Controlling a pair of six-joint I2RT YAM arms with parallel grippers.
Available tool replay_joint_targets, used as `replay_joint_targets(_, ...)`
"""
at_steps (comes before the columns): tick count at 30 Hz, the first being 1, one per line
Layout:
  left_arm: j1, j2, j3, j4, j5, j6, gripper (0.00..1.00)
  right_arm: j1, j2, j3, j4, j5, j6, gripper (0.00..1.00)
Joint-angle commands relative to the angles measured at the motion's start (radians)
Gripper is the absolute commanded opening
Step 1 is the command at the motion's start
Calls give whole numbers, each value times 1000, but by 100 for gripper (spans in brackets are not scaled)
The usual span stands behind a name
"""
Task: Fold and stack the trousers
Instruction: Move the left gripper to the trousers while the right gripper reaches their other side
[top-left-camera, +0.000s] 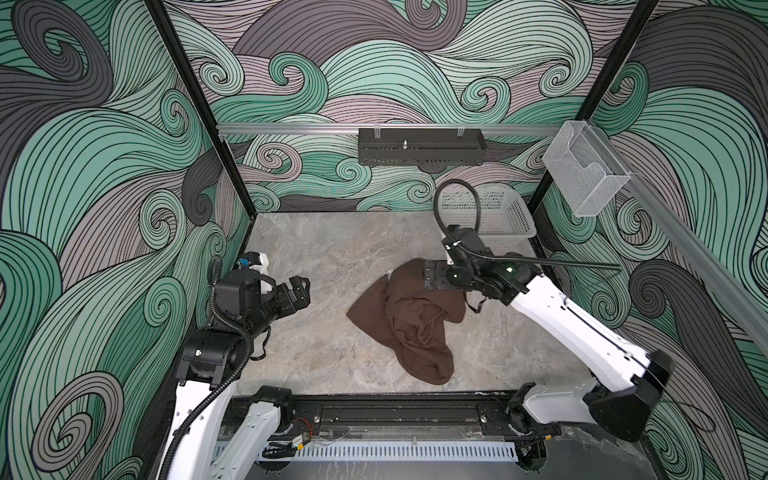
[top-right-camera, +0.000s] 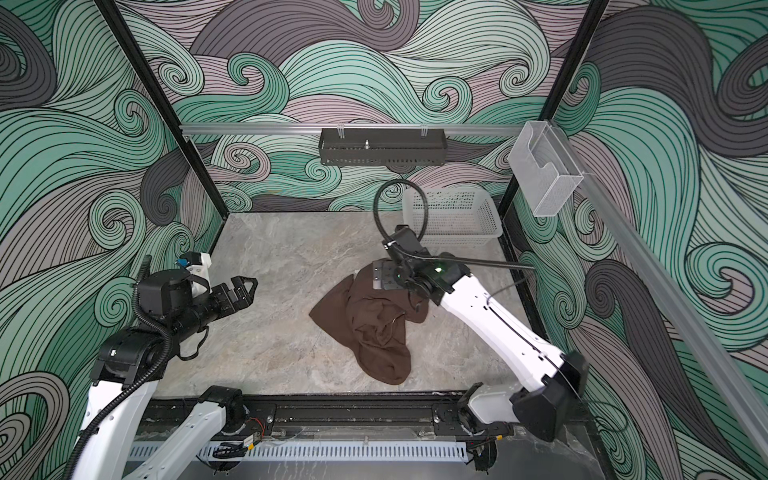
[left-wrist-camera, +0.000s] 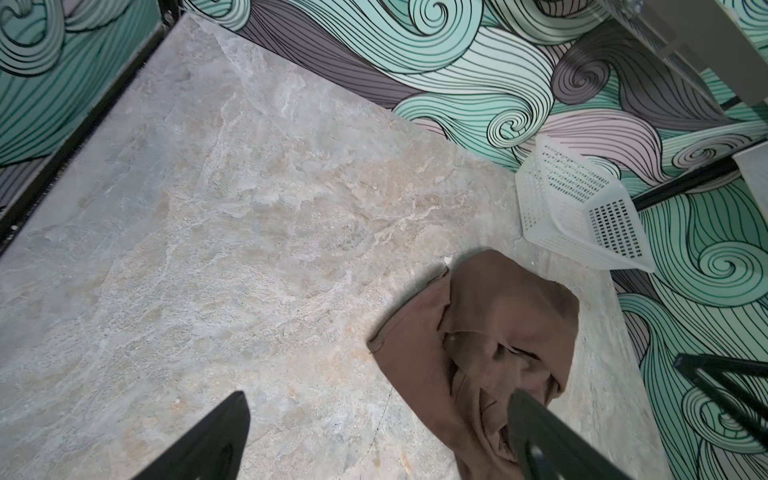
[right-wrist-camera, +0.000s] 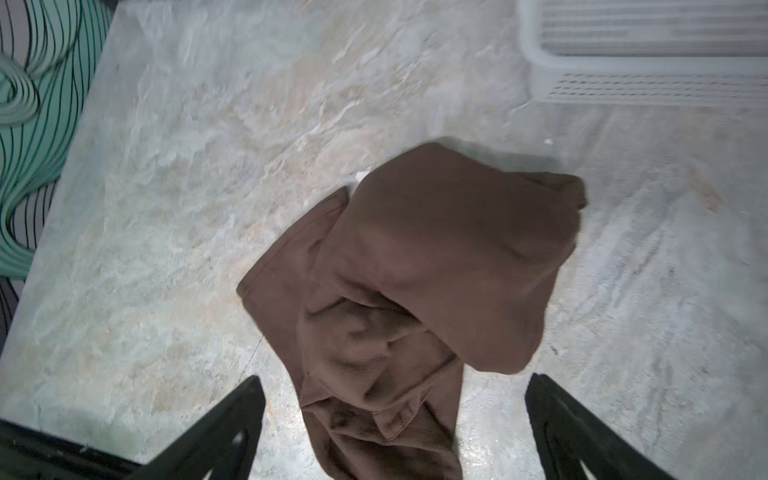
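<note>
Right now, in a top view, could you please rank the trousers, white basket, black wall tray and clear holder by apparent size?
1. trousers, clearly largest.
2. white basket, black wall tray and clear holder: too alike to rank; the holder also seems nearer the camera.

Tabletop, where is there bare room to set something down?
Bare: between the left claw and the trousers, back to the far wall; also the near strip before the rail. Crowded: far right, by the basket and right claw.

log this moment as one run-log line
trousers: crumpled heap on table, unfolded | left pincer: open, clear of trousers | right pincer: open over trousers, holding nothing
</note>
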Motion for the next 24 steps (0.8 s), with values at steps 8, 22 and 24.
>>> replay_joint_targets(8,-354,251,-40,191,17,4,99,-421,-257,-448,129,-215,144,94)
replay_joint_targets(22,-759,930,278,293,-110,93,99,-616,-412,-620,180,-338,240,92)
replay_joint_targets(24,-764,967,281,294,-130,73,99,-617,-404,-626,183,-384,228,89)
